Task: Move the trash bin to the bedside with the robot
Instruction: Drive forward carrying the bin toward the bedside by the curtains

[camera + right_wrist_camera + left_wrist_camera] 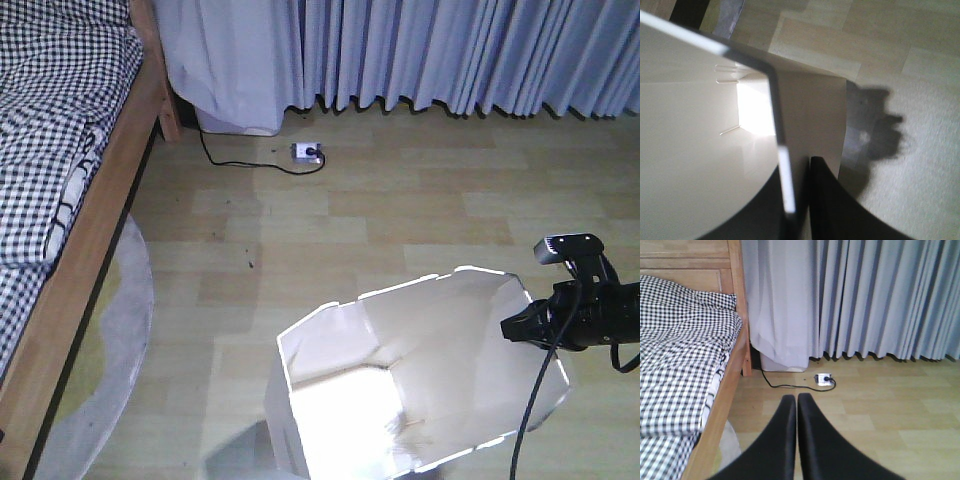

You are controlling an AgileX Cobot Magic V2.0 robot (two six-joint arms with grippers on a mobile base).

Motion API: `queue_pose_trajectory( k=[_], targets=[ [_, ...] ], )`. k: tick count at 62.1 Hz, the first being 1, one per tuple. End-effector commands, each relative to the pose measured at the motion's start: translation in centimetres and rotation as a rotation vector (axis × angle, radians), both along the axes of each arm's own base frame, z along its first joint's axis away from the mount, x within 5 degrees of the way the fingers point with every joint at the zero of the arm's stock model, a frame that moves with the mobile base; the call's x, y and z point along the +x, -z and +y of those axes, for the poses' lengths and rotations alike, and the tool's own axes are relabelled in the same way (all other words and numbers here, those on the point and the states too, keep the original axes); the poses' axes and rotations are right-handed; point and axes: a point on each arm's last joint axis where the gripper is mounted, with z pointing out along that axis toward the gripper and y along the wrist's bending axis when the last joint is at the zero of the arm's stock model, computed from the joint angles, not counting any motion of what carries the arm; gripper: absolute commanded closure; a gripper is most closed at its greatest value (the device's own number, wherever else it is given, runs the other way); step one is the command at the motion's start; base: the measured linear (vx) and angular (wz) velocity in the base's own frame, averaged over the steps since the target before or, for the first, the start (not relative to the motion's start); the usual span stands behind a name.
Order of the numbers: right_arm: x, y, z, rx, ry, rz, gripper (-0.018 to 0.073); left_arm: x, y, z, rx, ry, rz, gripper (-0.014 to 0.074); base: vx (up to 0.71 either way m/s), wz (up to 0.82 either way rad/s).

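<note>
**Bin [400, 380] held well apart from bed [60, 150]**

Clamped at the rim by right hand [801, 162], wall pinched between fingers [832, 205]. Held above floor [420, 200], off the bed's long side. Left hand [796, 397] pressed closed, empty, near the bed.

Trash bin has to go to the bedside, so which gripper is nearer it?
Right. The right gripper is closed on the rim of the trash bin. The left gripper is shut in the air, facing the bed and curtains, with no bin in its view.
</note>
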Motion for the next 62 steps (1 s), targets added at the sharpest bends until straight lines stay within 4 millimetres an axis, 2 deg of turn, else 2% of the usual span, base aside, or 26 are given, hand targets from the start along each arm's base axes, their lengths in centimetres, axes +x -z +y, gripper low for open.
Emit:
queue_pose_trajectory(
  k=[1, 62],
  targets=[
    [0.7, -2.84, 1.25, 0.208, 0.017, -0.075, 0.0565, 0.11, 0.31, -0.03, -0.014, 0.004, -0.049, 0.0602, 0.47, 0.06],
    [0.7, -2.84, 1.25, 0.208, 0.017, -0.075, 0.0565, 0.11, 0.31, -0.03, -0.014, 0.004, -0.049, 0.0602, 0.42, 0.03]
  ],
)
